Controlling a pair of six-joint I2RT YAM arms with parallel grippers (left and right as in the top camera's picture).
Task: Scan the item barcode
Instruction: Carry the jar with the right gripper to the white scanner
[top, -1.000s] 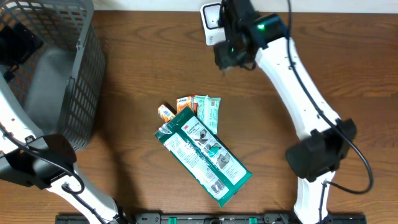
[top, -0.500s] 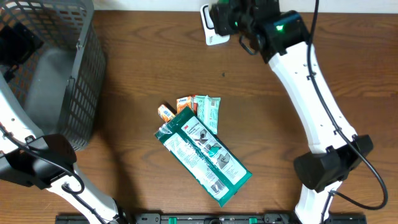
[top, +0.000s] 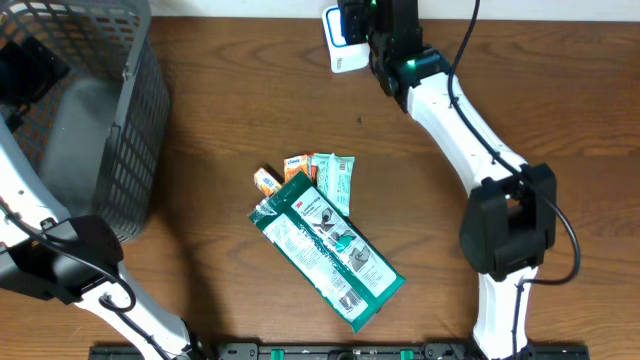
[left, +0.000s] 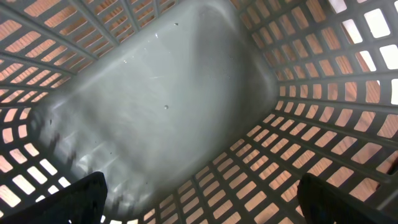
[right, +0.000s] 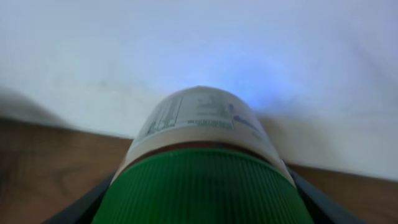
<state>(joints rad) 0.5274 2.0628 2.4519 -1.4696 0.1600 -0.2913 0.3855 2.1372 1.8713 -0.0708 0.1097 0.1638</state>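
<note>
The item is a jar with a ribbed green cap (right: 202, 186) and a white printed label (right: 196, 115). It fills the right wrist view, and my right gripper (right: 199, 202) is shut on it, a dark finger (right: 78, 208) on either side. The jar points at a white surface with a faint blue glow. From overhead, the right gripper (top: 378, 22) is at the table's far edge, right beside the white scanner (top: 340, 45); the jar is hidden under it. My left gripper (left: 202, 208) hangs open inside the grey basket (left: 161, 106), holding nothing.
The mesh basket (top: 110, 110) stands at the back left. A large green packet (top: 325, 245) lies at the table's middle with small snack packets (top: 312, 172) at its upper end. The right arm (top: 470, 130) stretches along the right side.
The right arm has swung its gripper with the jar up and left, to the far edge beside the scanner. The left arm has stayed in the basket.
</note>
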